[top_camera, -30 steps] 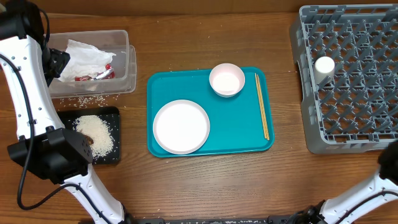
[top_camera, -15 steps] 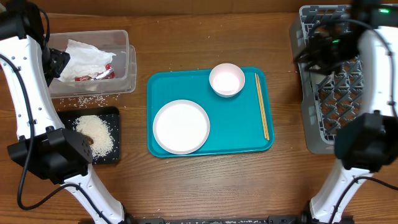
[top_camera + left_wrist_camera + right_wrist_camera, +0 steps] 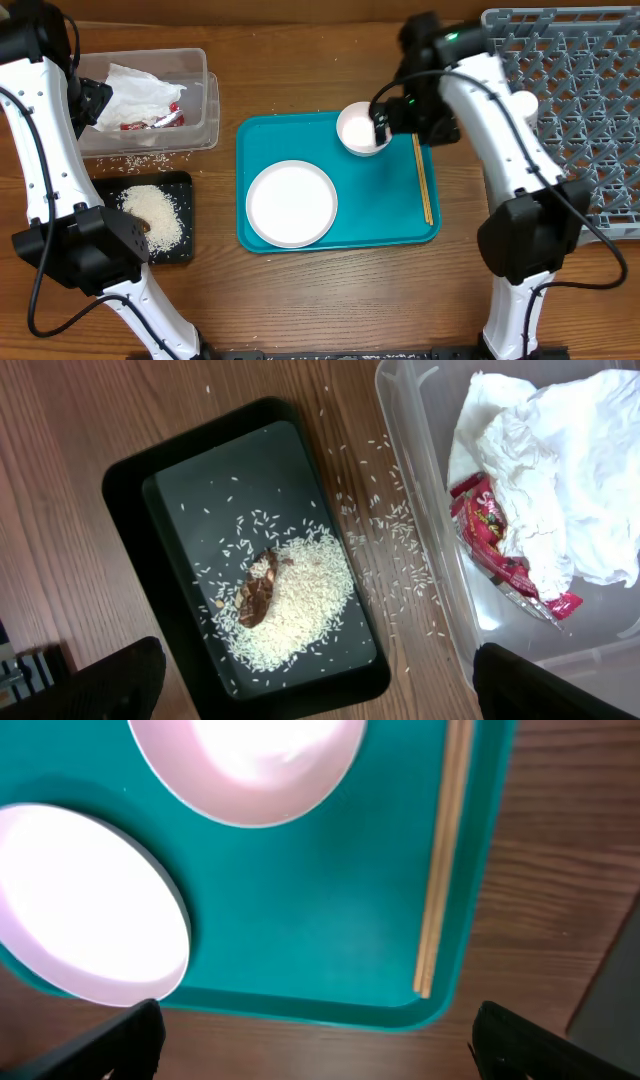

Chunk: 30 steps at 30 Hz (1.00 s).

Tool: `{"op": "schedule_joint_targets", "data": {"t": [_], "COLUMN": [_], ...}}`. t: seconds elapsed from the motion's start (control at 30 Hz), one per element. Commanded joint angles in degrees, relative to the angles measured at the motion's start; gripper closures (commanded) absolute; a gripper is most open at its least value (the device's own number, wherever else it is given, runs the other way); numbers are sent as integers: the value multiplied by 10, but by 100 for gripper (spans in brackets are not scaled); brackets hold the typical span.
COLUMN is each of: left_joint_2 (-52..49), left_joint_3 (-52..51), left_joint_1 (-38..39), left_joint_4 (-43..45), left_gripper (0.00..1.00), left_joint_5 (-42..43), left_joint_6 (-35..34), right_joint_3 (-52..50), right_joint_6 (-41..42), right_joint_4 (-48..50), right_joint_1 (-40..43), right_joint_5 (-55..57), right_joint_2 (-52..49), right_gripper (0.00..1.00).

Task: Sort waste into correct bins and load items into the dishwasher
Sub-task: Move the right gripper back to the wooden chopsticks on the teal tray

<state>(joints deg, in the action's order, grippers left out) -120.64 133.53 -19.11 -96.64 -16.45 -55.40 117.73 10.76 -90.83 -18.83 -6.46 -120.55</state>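
My right gripper (image 3: 400,125) hangs open and empty over the teal tray (image 3: 390,215), beside the white bowl (image 3: 362,128). The wrist view shows the bowl (image 3: 250,760), the white plate (image 3: 80,910) and the chopsticks (image 3: 445,850) below my right gripper (image 3: 320,1065). The plate (image 3: 291,203) and chopsticks (image 3: 422,170) lie on the tray. A white cup (image 3: 522,102) stands in the grey dish rack (image 3: 580,150). My left gripper (image 3: 90,105) is open above the clear tub (image 3: 205,100) holding the napkin (image 3: 560,480) and red packet (image 3: 495,540). The black tray (image 3: 125,490) holds rice (image 3: 300,600) and a brown scrap (image 3: 258,592).
Loose rice grains (image 3: 390,530) lie on the wooden table between the black tray and the tub. The right arm's upper link (image 3: 500,110) crosses from the rack's left edge toward the teal tray.
The right arm came from the table's front right, passed over the rack and swung left over the teal tray beside the bowl. The left arm has not moved.
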Motion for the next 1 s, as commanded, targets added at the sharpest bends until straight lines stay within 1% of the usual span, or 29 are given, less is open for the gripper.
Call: {"op": "schedule_joint_targets", "data": {"t": [0.0, 0.13, 0.23, 0.33, 0.4, 0.43, 0.47, 0.53, 0.57, 0.9, 0.93, 0.97], "left_joint_2": [11, 11, 11, 11, 11, 11, 11, 11, 11, 11, 11, 11], "left_joint_3": [0, 0, 0, 0, 0, 0, 0, 0, 0, 0, 0, 0], "left_joint_1": [5, 5, 5, 5, 5, 5, 5, 5, 5, 5, 5, 5], "left_joint_4": [-2, -2, -2, -2, -2, -2, -2, -2, -2, -2, -2, -2], "left_gripper": [0, 0, 0, 0, 0, 0, 0, 0, 0, 0, 0, 0], "left_joint_5": [-4, -4, -4, -4, -4, -4, -4, -4, -4, -4, -4, -4], "left_joint_6": [-8, -8, -8, -8, -8, -8, -8, -8, -8, -8, -8, -8], "right_joint_3": [-37, -50, -48, -49, -52, -61, -69, -89, -99, -216, -228, -238], "right_joint_6": [20, 49, 37, -13, -78, -116, -131, -131, -132, -132, -132, -132], "right_joint_4": [19, 23, 16, 19, 32, 44, 55, 80, 91, 209, 219, 227], "right_joint_1": [-22, -16, 3, 33, 53, 64, 70, 77, 79, 80, 80, 80], "right_joint_5": [27, 104, 103, 82, 24, -17, -34, -39, -38, 6, 7, 6], "right_joint_2": [7, 7, 7, 7, 7, 7, 7, 7, 7, 7, 7, 7], "right_gripper": [0, 0, 1, 11, 14, 18, 23, 43, 50, 50, 51, 55]}}
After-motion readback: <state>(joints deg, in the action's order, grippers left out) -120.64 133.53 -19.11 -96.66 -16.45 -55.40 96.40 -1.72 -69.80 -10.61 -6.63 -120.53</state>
